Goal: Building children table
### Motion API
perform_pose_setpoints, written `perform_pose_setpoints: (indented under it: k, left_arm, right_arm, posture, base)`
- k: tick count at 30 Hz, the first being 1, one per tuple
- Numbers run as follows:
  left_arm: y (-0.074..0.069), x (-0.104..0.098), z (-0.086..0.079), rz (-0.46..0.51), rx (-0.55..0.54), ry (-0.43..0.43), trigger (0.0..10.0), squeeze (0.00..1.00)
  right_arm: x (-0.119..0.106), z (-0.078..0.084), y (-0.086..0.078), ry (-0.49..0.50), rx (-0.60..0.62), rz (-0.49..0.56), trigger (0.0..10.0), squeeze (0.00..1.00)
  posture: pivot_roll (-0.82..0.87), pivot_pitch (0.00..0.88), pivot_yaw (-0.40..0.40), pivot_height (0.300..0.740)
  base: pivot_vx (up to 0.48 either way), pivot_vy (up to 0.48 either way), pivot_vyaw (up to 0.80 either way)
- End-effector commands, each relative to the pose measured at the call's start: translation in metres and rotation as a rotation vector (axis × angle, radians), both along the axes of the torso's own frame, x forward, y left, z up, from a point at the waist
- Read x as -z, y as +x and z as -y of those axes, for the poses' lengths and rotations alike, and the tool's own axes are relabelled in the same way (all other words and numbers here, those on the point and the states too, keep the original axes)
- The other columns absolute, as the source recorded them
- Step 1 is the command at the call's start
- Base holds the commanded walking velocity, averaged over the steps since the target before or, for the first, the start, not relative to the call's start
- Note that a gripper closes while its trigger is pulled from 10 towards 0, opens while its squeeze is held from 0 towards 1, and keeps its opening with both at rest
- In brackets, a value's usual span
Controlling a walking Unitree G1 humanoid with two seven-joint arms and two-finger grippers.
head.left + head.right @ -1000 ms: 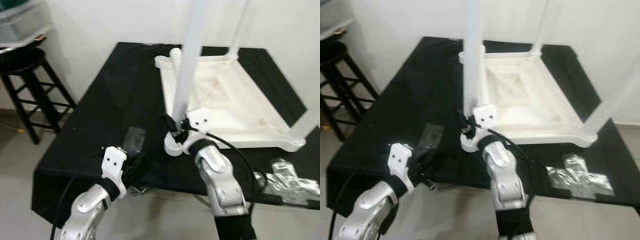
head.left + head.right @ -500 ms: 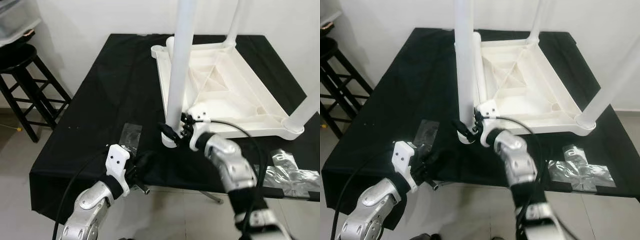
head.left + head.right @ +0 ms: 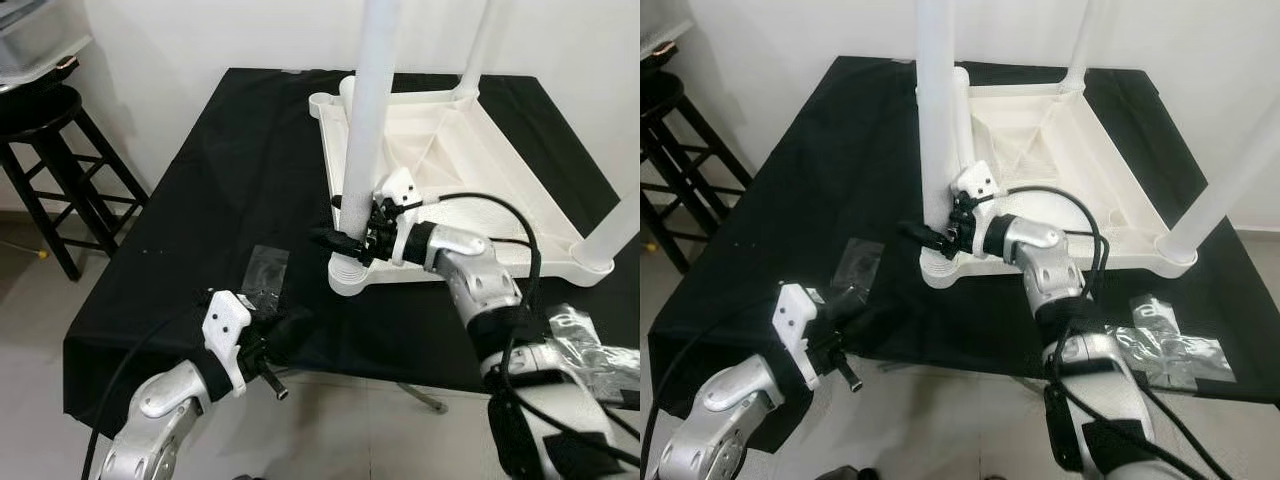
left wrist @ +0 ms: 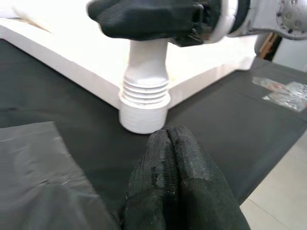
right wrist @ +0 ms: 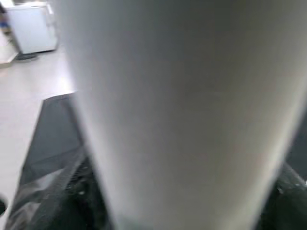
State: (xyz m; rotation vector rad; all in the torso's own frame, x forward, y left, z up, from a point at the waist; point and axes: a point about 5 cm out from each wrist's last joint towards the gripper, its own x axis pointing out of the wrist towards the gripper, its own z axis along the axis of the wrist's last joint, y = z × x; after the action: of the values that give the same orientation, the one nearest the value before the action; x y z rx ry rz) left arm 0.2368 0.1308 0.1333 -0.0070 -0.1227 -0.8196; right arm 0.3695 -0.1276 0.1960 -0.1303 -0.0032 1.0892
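- I see the white children's table point(image 3: 470, 170) lying upside down on a black-covered table point(image 3: 230, 200), its legs pointing up.
- My right gripper point(image 3: 345, 240) clamps the nearest table leg point(image 3: 365, 130) just above its threaded base.
- My left gripper point(image 4: 170, 184), fingers pressed together, hovers at the cloth's front edge near clear tape point(image 3: 266, 270).
- A black stool point(image 3: 50, 150) stands to the left.
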Motion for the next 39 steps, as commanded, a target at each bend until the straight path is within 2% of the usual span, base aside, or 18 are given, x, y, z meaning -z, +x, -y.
perform_pose_setpoints:
  k: [1, 10, 12, 13, 15, 16, 17, 18, 19, 20, 21, 22, 24, 29, 30, 33, 34, 39]
  left_arm:
    - [-0.002, -0.002, -0.005, 0.026, -0.003, -0.014, 10.0, 0.0]
    - [-0.003, 0.004, -0.007, 0.048, -0.064, -0.059, 10.0, 0.0]
    - [-0.007, 0.008, -0.001, 0.055, -0.071, -0.086, 10.0, 0.0]
    - [-0.007, 0.008, -0.001, 0.055, -0.071, -0.086, 10.0, 0.0]
    - [-0.011, 0.01, 0.002, 0.073, -0.068, -0.083, 10.0, 0.0]
    - [-0.011, 0.01, 0.002, 0.073, -0.068, -0.083, 10.0, 0.0]
    - [-0.014, 0.01, 0.003, 0.071, -0.053, -0.08, 10.0, 0.0]
    - [-0.014, 0.01, 0.003, 0.071, -0.053, -0.08, 10.0, 0.0]
    - [-0.017, 0.011, 0.003, 0.064, -0.034, -0.076, 10.0, 0.0]
    - [-0.021, 0.013, 0.003, 0.047, -0.002, -0.06, 10.0, 0.0]
    - [-0.022, 0.013, 0.003, 0.042, 0.006, -0.053, 10.0, 0.0]
    - [-0.022, 0.013, 0.003, 0.042, 0.006, -0.053, 10.0, 0.0]
    - [-0.024, 0.016, 0.005, 0.033, 0.034, -0.018, 10.0, 0.0]
    - [-0.026, 0.018, 0.006, 0.023, 0.056, 0.007, 10.0, 0.0]
    - [-0.026, 0.019, 0.007, 0.019, 0.067, 0.014, 10.0, 0.0]
    - [-0.027, 0.02, 0.008, 0.015, 0.075, 0.023, 10.0, 0.0]
    - [-0.028, 0.02, 0.009, 0.016, 0.075, 0.026, 10.0, 0.0]
    - [-0.028, 0.021, 0.011, 0.017, 0.075, 0.03, 10.0, 0.0]
  right_arm:
    - [0.0, 0.001, 0.0, 0.0, -0.028, -0.003, 0.0, 0.0]
    - [0.002, 0.019, 0.0, 0.006, 0.015, 0.0, 0.0, 0.0]
    - [0.007, 0.032, 0.0, -0.001, 0.107, 0.013, 0.0, 0.0]
    - [0.007, 0.032, 0.0, -0.001, 0.107, 0.013, 0.0, 0.0]
    - [0.019, 0.038, 0.0, -0.028, 0.265, -0.015, 0.0, 0.0]
    - [0.019, 0.038, 0.0, -0.028, 0.265, -0.015, 0.0, 0.0]
    - [0.032, 0.036, -0.001, -0.058, 0.466, -0.03, 0.0, 0.0]
    - [0.032, 0.036, -0.001, -0.058, 0.466, -0.03, 0.0, 0.0]
    - [0.045, 0.035, -0.007, -0.046, 0.681, -0.057, 0.0, 0.0]
    - [0.072, 0.012, -0.039, -0.016, 0.811, -0.145, 0.0, 0.0]
    - [0.076, 0.002, -0.05, 0.005, 0.793, -0.161, 0.0, 0.0]
    - [0.076, 0.002, -0.05, 0.005, 0.793, -0.161, 0.0, 0.0]
    - [0.075, -0.021, -0.057, 0.042, 0.726, -0.157, 0.0, 0.0]
    - [0.066, -0.031, -0.053, 0.06, 0.686, -0.125, 0.0, 0.0]
    - [0.057, -0.033, -0.046, 0.068, 0.663, -0.101, 10.0, 0.0]
    - [0.039, -0.033, -0.033, 0.08, 0.6, -0.052, 10.0, 0.0]
    - [0.029, -0.033, -0.028, 0.082, 0.515, -0.027, 10.0, 1.0]
    - [0.006, -0.032, -0.023, 0.095, 0.359, 0.017, 10.0, 1.0]
  posture:
    - [0.11, 0.097, -0.008, 0.74]
    - [0.1, 0.093, -0.011, 0.74]
    - [0.1, 0.094, -0.011, 0.74]
    - [0.1, 0.094, -0.011, 0.74]
    - [0.08, 0.102, -0.017, 0.74]
    - [0.08, 0.102, -0.017, 0.74]
    - [0.07, 0.114, -0.018, 0.74]
    - [0.07, 0.114, -0.018, 0.74]
    - [0.07, 0.119, -0.014, 0.74]
    - [0.07, 0.13, 0.001, 0.74]
    - [0.07, 0.13, 0.001, 0.74]
    - [0.07, 0.13, 0.001, 0.74]
    - [0.06, 0.127, 0.02, 0.74]
    - [0.05, 0.129, 0.022, 0.74]
    - [0.05, 0.132, 0.018, 0.74]
    - [0.06, 0.132, 0.017, 0.74]
    - [0.07, 0.133, 0.012, 0.74]
    - [0.07, 0.137, 0.001, 0.74]
  base:
    - [0.0, 0.0, 0.0]
    - [0.0, 0.0, 0.0]
    - [0.0, 0.0, 0.0]
    - [0.0, 0.0, 0.0]
    - [0.0, 0.0, 0.0]
    - [0.0, 0.0, 0.0]
    - [0.0, 0.0, 0.0]
    - [0.0, 0.0, 0.0]
    - [0.0, 0.0, 0.0]
    - [0.0, 0.0, 0.0]
    - [0.0, 0.0, 0.0]
    - [0.0, 0.0, 0.0]
    - [0.0, 0.0, 0.0]
    - [0.0, 0.0, 0.0]
    - [0.0, 0.0, 0.0]
    - [0.0, 0.0, 0.0]
    - [0.0, 0.0, 0.0]
    - [0.0, 0.0, 0.0]
